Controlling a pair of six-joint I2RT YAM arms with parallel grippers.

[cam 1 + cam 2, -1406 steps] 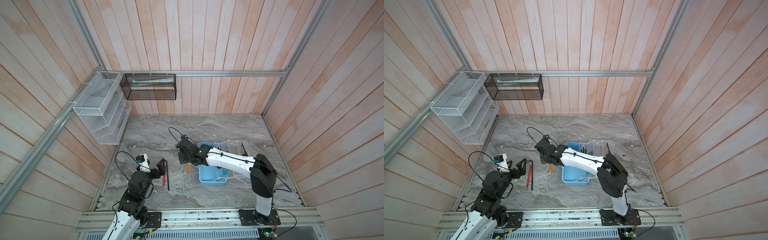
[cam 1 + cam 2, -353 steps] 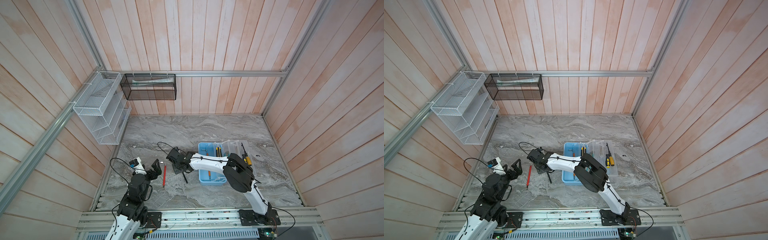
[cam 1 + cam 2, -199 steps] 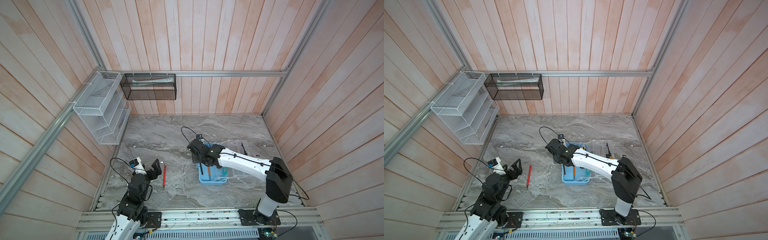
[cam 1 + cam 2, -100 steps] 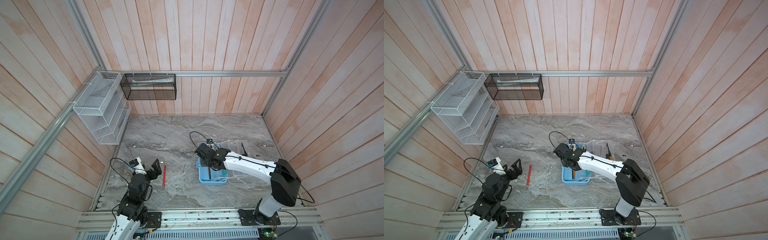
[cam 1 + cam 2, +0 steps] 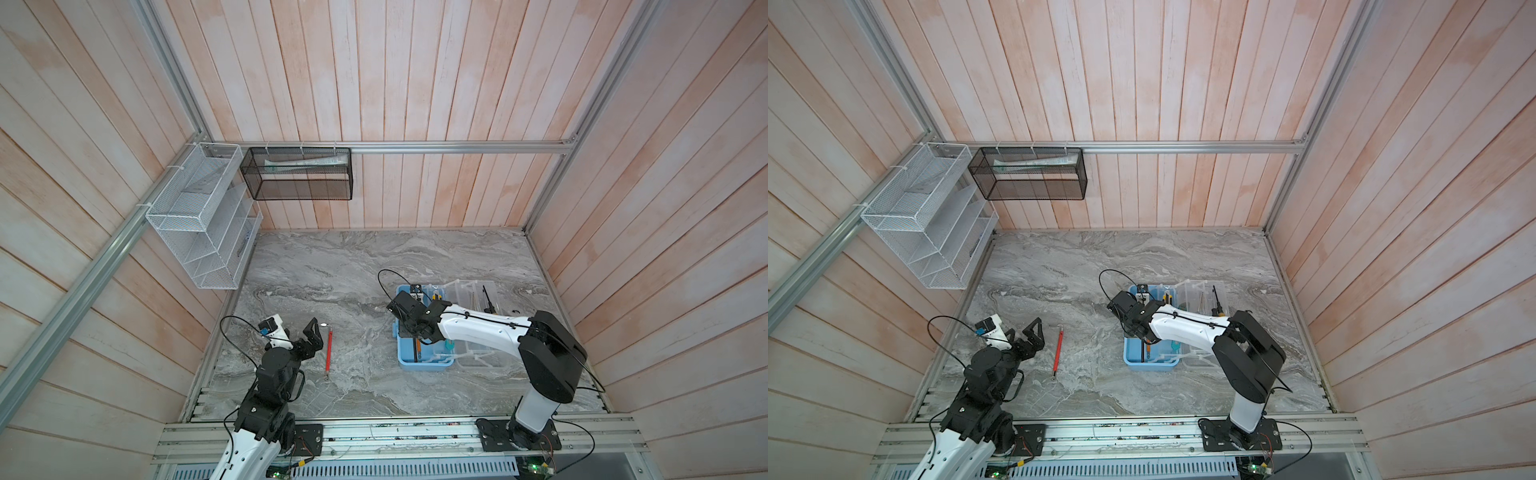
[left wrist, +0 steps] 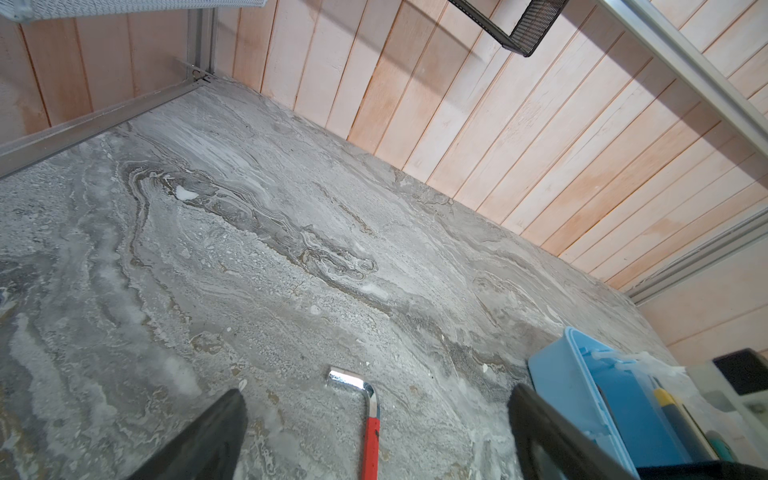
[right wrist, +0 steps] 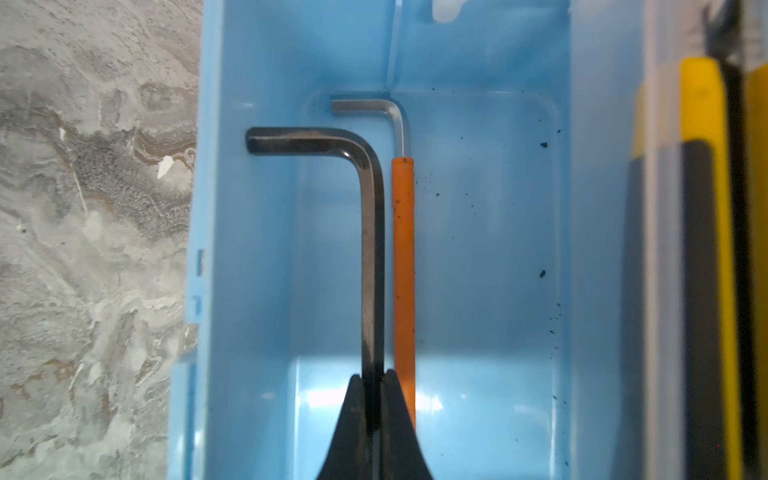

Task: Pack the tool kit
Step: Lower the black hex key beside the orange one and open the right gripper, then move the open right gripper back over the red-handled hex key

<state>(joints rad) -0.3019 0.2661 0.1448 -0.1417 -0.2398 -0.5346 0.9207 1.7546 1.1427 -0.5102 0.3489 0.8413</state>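
Black L-shaped steel hex key (image 7: 372,249) is clamped in right gripper (image 7: 376,382), held inside light blue rectangular plastic box (image 7: 478,249) — long axis parallel to orange-sleeved hex key (image 7: 404,249) just beside. Left gripper (image 6: 378,395) is spread wide, empty — red-sleeved hex key (image 5: 328,351) lies just ahead.

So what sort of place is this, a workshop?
Probably a robot test cell: pale wooden plank walls box in a grey marble-patterned tabletop, and two white-and-black robot arms are bolted to an aluminium rail.
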